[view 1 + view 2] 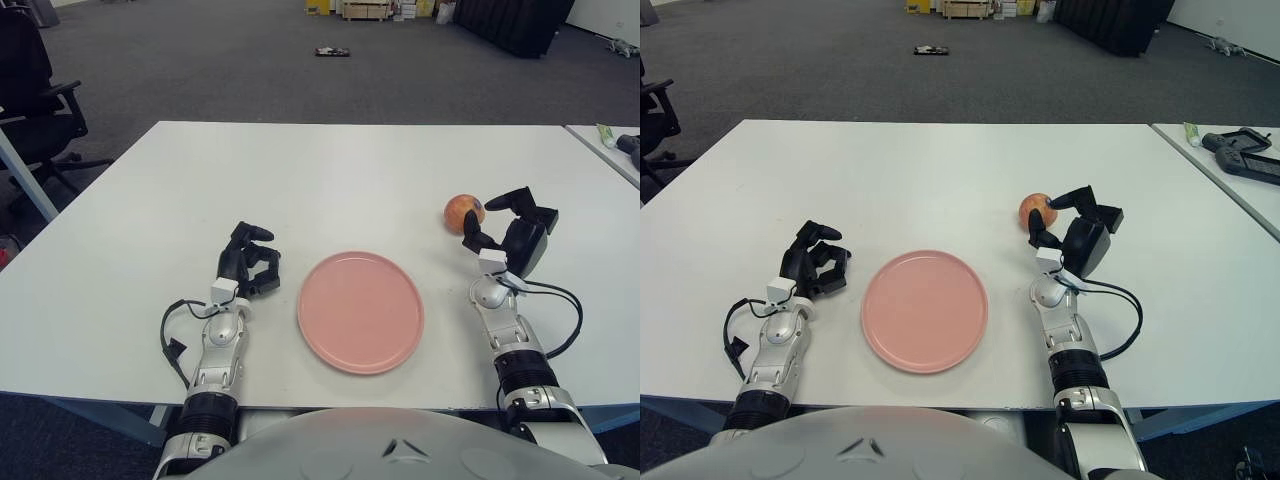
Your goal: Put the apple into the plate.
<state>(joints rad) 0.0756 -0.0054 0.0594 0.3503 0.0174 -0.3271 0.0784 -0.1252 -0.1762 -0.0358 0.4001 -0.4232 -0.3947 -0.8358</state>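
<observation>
**A:** So, status, biggest item first?

**B:** White tabletop point(330, 170) fills most of both views. Pink plate point(360, 311) sits near the front edge, roughly centred between the two arms, nothing on it.

**A:** Left hand?

**B:** Left hand point(250, 262) shows just left of the plate, fingers curled, holding nothing. Can't tell if it touches the tabletop.

**A:** Right hand?

**B:** Right hand point(500, 228) is to the right of the plate and a bit further back, palm turned toward the plate side. One dark finger points toward the top of the apple point(461, 212), another shows in front of its lower near side. Not a pinch on the apple, fingers not closed on it.

**A:** Apple position?

**B:** Beyond the hand's left fingertips, on the side facing the plate. Beyond the plate's right rim, apart from it, not over it. It's resting on the tabletop.

**A:** Orientation?

**B:** Roundish, red-orange with a paler patch. No clear long axis; stem not visible, so I can't tell which way it points.
</observation>
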